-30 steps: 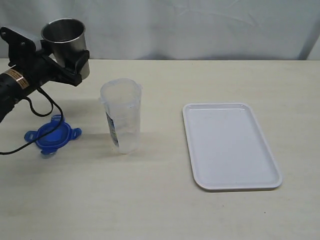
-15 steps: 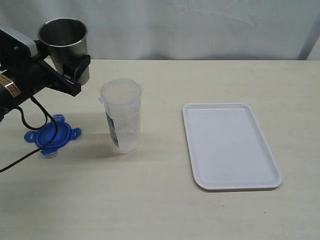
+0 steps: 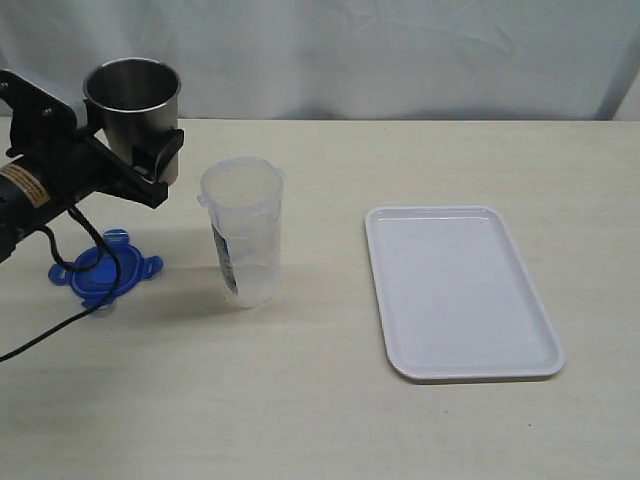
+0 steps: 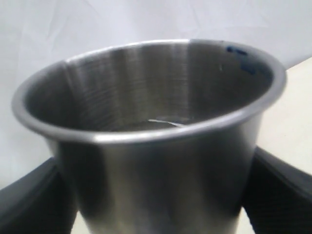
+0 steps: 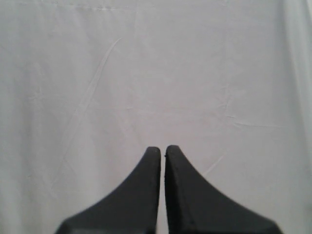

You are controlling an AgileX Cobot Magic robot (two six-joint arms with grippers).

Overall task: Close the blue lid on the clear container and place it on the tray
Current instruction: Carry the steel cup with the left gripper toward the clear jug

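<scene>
- Here, the left gripper (image 3: 150, 152) clamps the metal cup (image 3: 132, 95) near the left edge.
- The blue lid (image 3: 105, 272) lies near the clear container (image 3: 243, 235).
- The right gripper (image 5: 162, 156) is closed, empty.

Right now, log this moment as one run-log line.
left claw: shut on metal cup, raised | right claw: shut | blue lid: flat on table | clear container: upright, unlidded, off tray

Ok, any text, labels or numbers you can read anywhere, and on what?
Nothing legible.
Container: label strip down its side, print too small.
Arm sticker: orange, dark print, too small.
Cup: blue marks inside rim, blurred.
Lid, tray: no print showing.
</scene>
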